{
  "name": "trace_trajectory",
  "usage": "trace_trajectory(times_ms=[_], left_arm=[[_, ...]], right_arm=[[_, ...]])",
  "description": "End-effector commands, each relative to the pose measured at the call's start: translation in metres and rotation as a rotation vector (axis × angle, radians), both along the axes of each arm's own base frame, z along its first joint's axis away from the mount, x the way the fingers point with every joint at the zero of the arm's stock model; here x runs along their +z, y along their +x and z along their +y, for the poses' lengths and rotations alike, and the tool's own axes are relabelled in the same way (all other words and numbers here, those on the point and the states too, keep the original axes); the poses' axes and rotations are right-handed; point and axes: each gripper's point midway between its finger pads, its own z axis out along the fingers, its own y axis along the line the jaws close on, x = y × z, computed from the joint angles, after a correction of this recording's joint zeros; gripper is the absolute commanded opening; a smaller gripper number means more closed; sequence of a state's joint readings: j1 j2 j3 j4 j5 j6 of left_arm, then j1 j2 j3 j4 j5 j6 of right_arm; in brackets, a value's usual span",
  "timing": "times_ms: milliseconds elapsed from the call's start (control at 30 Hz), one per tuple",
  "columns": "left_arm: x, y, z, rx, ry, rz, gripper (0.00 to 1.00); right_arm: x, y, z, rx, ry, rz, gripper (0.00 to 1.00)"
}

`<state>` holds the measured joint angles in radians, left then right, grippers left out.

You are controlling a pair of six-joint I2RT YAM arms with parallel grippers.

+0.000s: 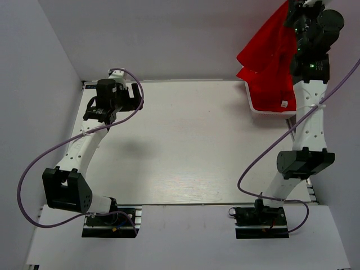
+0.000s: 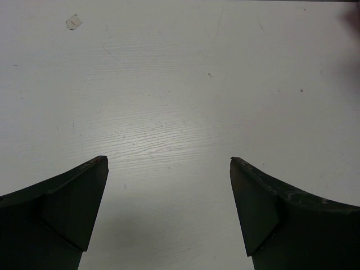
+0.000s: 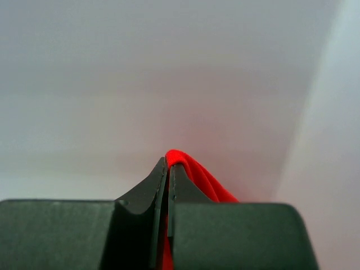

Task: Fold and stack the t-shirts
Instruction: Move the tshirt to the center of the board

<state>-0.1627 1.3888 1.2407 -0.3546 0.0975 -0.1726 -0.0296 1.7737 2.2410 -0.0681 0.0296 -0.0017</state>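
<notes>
My right gripper (image 1: 290, 7) is shut on a bright red t-shirt (image 1: 264, 48) and holds it high at the far right; the cloth hangs down over the white basket (image 1: 264, 111). In the right wrist view the red t-shirt (image 3: 194, 174) is pinched between the closed fingertips (image 3: 169, 164). More red cloth with a small white tag (image 1: 284, 104) lies in the basket. My left gripper (image 1: 136, 97) is open and empty over the far left of the table; its wrist view shows only bare table (image 2: 169, 101) between the spread fingers (image 2: 169, 163).
The white basket stands at the table's far right corner, against the back wall. Grey walls close in the left, back and right sides. A purple cable loops beside each arm. A small clear scrap (image 2: 73, 22) lies on the table.
</notes>
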Motion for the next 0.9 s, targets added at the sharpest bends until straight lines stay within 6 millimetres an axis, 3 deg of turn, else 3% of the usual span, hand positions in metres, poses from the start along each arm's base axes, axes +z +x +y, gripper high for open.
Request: trace_trajectory(times_ms=[0, 33, 133, 200, 233, 333, 433, 500, 533, 567, 600, 667, 700, 733, 800, 867], left_arm=[[0.012, -0.005, -0.001, -0.021, -0.004, -0.039, 0.99], [0.012, -0.005, -0.001, -0.021, -0.004, -0.039, 0.99], [0.010, -0.006, 0.001, -0.013, 0.001, -0.031, 0.99], [0.006, -0.005, 0.001, -0.013, 0.003, -0.021, 0.99], [0.001, -0.006, 0.001, -0.013, 0.004, -0.011, 0.99], [-0.005, -0.009, 0.007, 0.012, 0.021, 0.018, 0.99], [-0.008, -0.010, 0.010, 0.028, 0.032, 0.030, 0.99], [0.000, -0.013, 0.015, 0.053, 0.042, 0.018, 0.99], [-0.003, -0.017, 0.019, 0.066, 0.051, 0.027, 0.99], [-0.004, -0.021, 0.019, 0.071, 0.042, 0.029, 0.99], [-0.003, -0.022, 0.020, 0.086, 0.036, 0.020, 0.99], [-0.008, -0.026, 0.021, 0.094, 0.020, 0.025, 0.99], [-0.008, -0.026, 0.022, 0.112, 0.009, 0.028, 0.99], [-0.009, -0.029, 0.022, 0.116, 0.001, 0.031, 0.99], [-0.016, -0.032, 0.023, 0.138, -0.009, 0.055, 0.99], [-0.016, -0.032, 0.023, 0.138, -0.009, 0.055, 0.99]], right_arm=[[0.102, -0.075, 0.053, 0.241, -0.059, -0.318, 0.00], [0.110, -0.085, 0.075, 0.314, -0.066, -0.352, 0.00], [0.125, -0.107, 0.109, 0.483, -0.043, -0.430, 0.00], [0.118, -0.122, 0.144, 0.675, -0.040, -0.410, 0.00], [0.111, -0.127, 0.162, 0.775, -0.081, -0.409, 0.00], [0.099, -0.136, 0.192, 0.929, -0.033, -0.367, 0.00], [0.063, -0.138, 0.219, 1.078, -0.014, -0.253, 0.00], [0.039, -0.150, 0.237, 1.164, -0.031, -0.188, 0.00], [0.013, -0.140, 0.244, 1.182, -0.017, -0.119, 0.00], [-0.008, -0.147, 0.252, 1.213, -0.016, -0.075, 0.00], [-0.045, -0.138, 0.262, 1.227, 0.020, 0.012, 0.00], [-0.090, -0.143, 0.273, 1.248, 0.041, 0.091, 0.00], [-0.130, -0.136, 0.281, 1.235, 0.083, 0.188, 0.00], [-0.149, -0.134, 0.284, 1.221, 0.103, 0.240, 0.00], [-0.225, -0.124, 0.288, 1.162, 0.167, 0.413, 0.00], [-0.273, -0.122, 0.291, 1.138, 0.222, 0.532, 0.00]])
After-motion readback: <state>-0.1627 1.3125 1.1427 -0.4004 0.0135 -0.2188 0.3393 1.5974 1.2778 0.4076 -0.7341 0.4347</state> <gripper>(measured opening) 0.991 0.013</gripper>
